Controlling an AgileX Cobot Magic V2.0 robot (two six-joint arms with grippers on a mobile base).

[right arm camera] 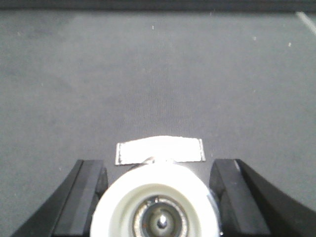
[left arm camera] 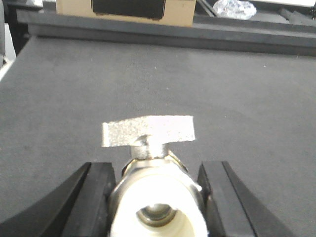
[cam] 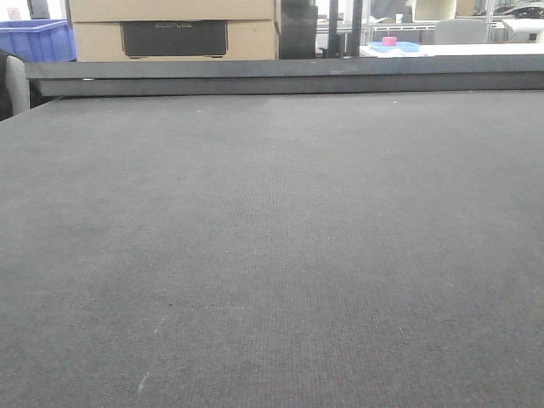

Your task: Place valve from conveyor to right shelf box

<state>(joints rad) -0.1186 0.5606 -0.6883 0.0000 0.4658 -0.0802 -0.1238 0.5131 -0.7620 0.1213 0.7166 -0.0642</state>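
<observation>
The conveyor is a wide dark grey woven belt that fills the front view, where neither a valve nor a gripper shows. In the left wrist view my left gripper is shut on a valve with a white end, a metal body and a flat silver handle pointing up over the belt. In the right wrist view my right gripper is shut on another valve, seen end-on with its silver handle above it, held over the belt. The right shelf box is out of view.
A dark raised rail runs along the belt's far edge. Behind it stand a cardboard box, a blue crate at the left, and a white table with a pink object at the right.
</observation>
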